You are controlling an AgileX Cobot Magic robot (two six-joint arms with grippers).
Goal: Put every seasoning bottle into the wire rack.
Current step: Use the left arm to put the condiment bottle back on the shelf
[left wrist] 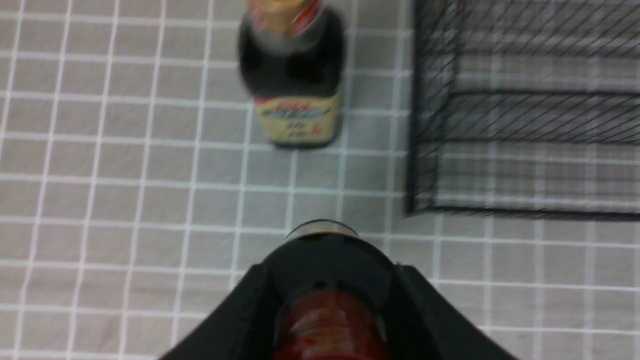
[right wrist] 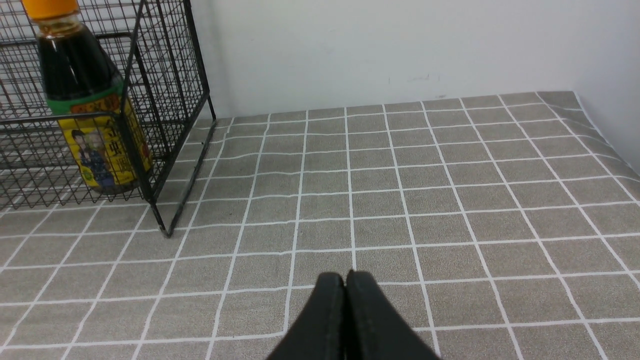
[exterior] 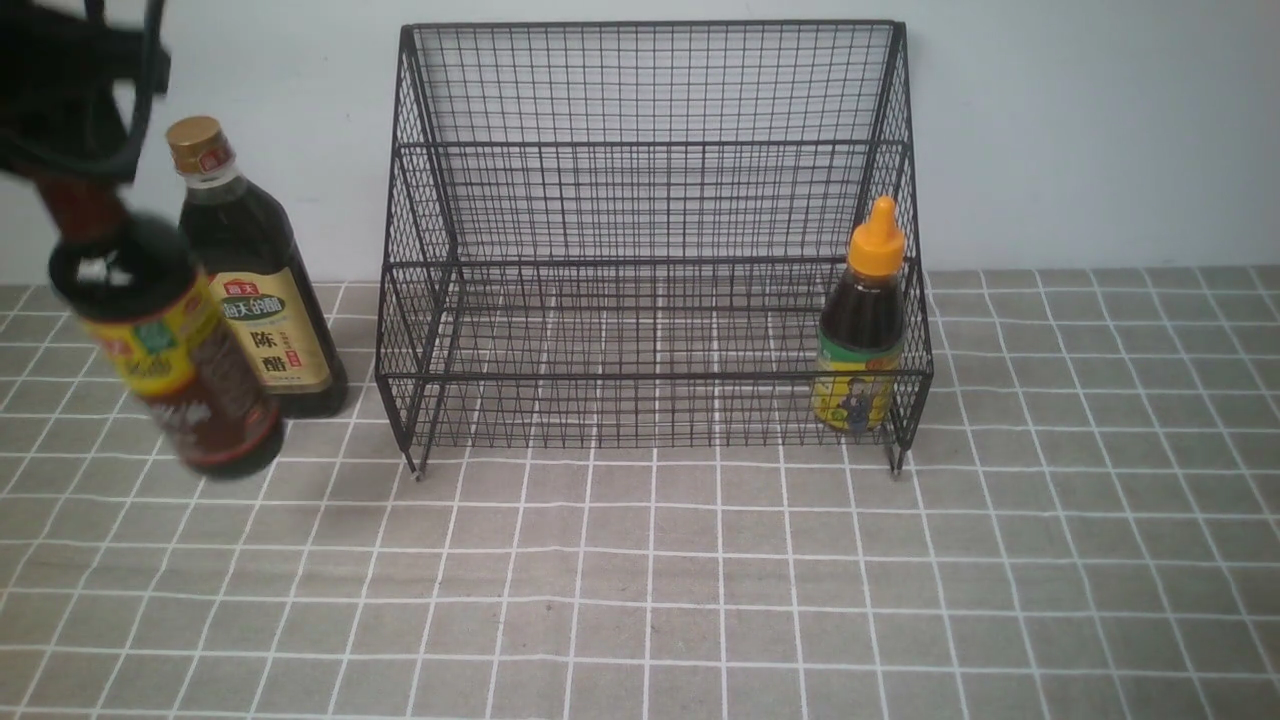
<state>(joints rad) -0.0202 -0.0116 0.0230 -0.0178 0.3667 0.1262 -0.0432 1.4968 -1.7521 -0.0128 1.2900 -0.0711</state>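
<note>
The left tool (left wrist: 332,280) is clamped on the neck of the brown-red-capped bottle (exterior: 170,370), which is held tilted to the left of the wire rack (exterior: 650,200); the right tool (right wrist: 346,300) is pressed together, empty. Only the small orange-capped bottle (exterior: 862,340) is racked, and the gold-capped bottle (exterior: 262,310) is left on the table (exterior: 700,580).

Left arm (exterior: 60,90) is all black and pretty blurry, with a thin black cable (exterior: 138,130) looping off it. Left pincer (left wrist: 330,272) — matte black, two fingers (left wrist: 235,310) that widen like wedges toward the camera. Right pincer (right wrist: 345,280) is the same plain black, smooth, its fingers (right wrist: 327,310) tapering to rounded tips.
</note>
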